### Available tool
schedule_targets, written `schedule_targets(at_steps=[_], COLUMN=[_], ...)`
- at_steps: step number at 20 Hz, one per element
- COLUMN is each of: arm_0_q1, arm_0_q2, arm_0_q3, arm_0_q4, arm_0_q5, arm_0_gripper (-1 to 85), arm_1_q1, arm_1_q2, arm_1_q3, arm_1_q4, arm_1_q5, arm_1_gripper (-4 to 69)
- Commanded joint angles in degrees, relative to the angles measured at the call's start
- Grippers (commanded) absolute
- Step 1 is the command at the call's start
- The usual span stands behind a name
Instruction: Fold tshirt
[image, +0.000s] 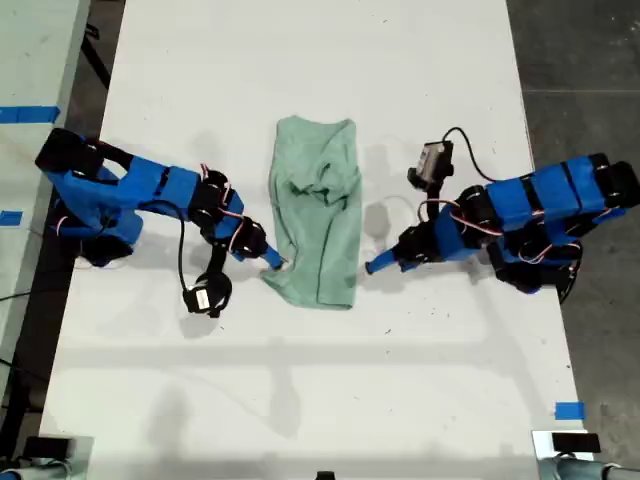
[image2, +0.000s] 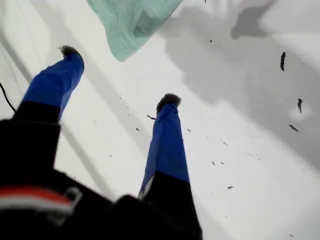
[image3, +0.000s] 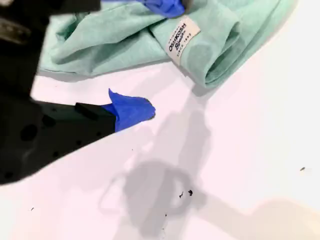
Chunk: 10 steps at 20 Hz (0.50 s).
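Pale mint-green, thin and soft, the short-sleeved cloth tshirt (image: 318, 210) lies near the middle of the matte white surface (image: 300, 60). It is already gathered into a long narrow band running from 12 o'clock to 6 o'clock in the exterior view. The band is not tidy: its upper half is rumpled into loose ridges, while the lower half lies flatter with a stitched hem showing. In the second wrist view a small white woven neck label (image3: 183, 35) sits beside a rolled, tube-like fold of cloth. I judge the lengthwise fold done and the crosswise fold, end over end, still to come. My first gripper (image2: 120, 75) is at about 4 o'clock of the band in the exterior view. Its two blue fingers with dark, worn tips are spread wide over bare surface, and a corner of the cloth is just ahead of them, not touching. My second gripper (image: 272, 262) is at about 8 o'clock of the band, jaws apart, one blue tip on the surface and the other over the cloth's edge, nothing pinched yet. The next move likely calls for both grippers to close on the lower corners together and carry them toward 12 o'clock, low and even, since fabric this limp will sag and bunch if one side leads.
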<state>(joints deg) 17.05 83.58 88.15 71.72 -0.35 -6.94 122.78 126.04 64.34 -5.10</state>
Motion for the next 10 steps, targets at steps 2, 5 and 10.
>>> schedule_targets(at_steps=[2, 5, 10], arm_0_q1=[0.8, 0.6, 0.7], arm_0_q2=[-2.9, -7.8, -16.6], arm_0_q3=[-6.2, -8.3, -9.4], arm_0_q4=[-3.2, -5.2, -10.3], arm_0_q5=[2.9, 3.3, 2.5], arm_0_gripper=[24.1, 24.2, 24.1], arm_1_q1=[-1.1, -0.8, 0.3], arm_1_q2=[-11.1, -22.8, -39.3], arm_1_q3=[-10.4, -16.6, -25.5], arm_1_q4=[-2.6, -5.5, -10.6], arm_1_q5=[-0.6, -1.3, -1.7], arm_1_gripper=[29.4, 29.8, 29.7])
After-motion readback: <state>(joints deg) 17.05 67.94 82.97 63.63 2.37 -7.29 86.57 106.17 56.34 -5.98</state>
